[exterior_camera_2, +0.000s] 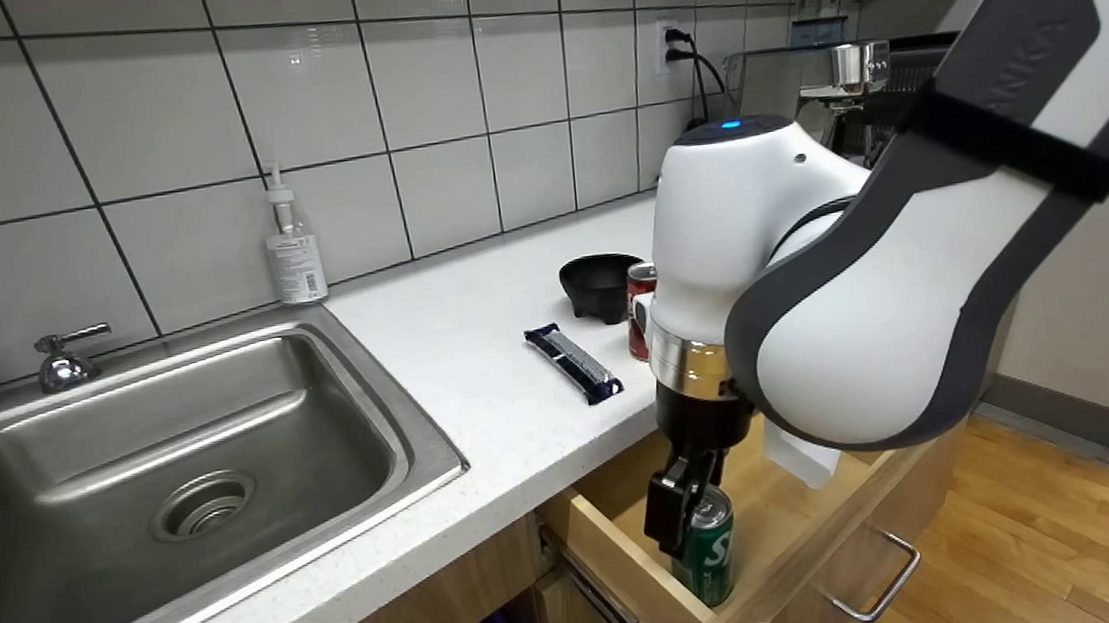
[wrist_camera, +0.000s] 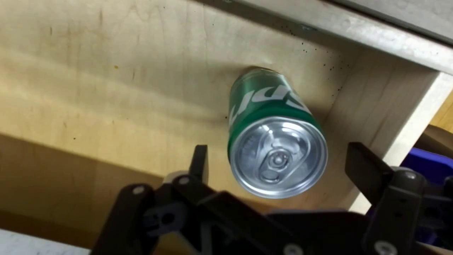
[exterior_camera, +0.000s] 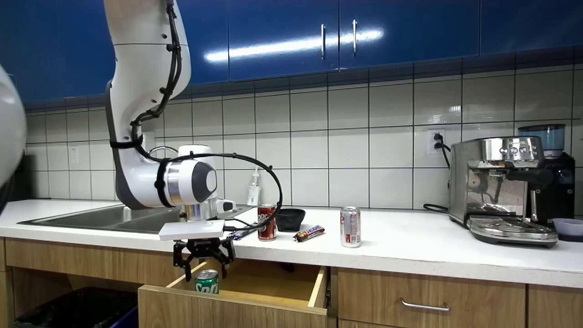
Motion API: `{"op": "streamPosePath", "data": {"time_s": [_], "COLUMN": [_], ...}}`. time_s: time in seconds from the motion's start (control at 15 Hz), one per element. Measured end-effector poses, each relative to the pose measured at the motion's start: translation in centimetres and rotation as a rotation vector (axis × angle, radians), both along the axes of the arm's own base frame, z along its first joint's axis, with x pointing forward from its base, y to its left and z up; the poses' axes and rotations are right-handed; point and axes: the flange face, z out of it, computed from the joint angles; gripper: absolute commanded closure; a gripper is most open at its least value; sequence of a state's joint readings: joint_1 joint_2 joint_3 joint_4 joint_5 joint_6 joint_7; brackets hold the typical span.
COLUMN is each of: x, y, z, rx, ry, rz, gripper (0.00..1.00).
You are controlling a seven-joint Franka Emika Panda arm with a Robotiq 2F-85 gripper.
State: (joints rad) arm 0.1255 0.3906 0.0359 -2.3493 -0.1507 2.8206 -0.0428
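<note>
A green Sprite can (exterior_camera: 207, 284) with a silver lid stands upright in a pulled-out wooden drawer (exterior_camera: 232, 313). It also shows in an exterior view (exterior_camera_2: 707, 561) and in the wrist view (wrist_camera: 272, 106). My black gripper (exterior_camera: 206, 273) points down over the drawer, its fingers spread. In the wrist view, the gripper (wrist_camera: 278, 157) has one finger on each side of the can's lid, with gaps between fingers and can. It holds nothing. In an exterior view, a finger partly hides the can.
On the white counter (exterior_camera: 410, 246) stand a Dr Pepper can (exterior_camera: 267, 228), a black bowl (exterior_camera: 290, 220), a silver can (exterior_camera: 350, 228), a candy bar (exterior_camera: 309, 233) and a dark-wrapped bar (exterior_camera_2: 574, 362). A sink (exterior_camera_2: 176, 465) and espresso machine (exterior_camera: 496, 182) flank them. The counter edge overhangs the drawer's back.
</note>
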Motion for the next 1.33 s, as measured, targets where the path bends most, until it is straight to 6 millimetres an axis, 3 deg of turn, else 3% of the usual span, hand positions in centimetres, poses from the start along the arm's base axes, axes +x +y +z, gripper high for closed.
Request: {"op": "streamPosePath", "data": {"time_s": [0.4, 1.33], "x": [0.5, 0.5], "y": [0.1, 0.4], "z": [1.8, 10.7], "rx": [0.004, 0.015], "ry": [-0.032, -0.074], "rz": [0.0, -0.027], "gripper": [0.0, 0.0]}}
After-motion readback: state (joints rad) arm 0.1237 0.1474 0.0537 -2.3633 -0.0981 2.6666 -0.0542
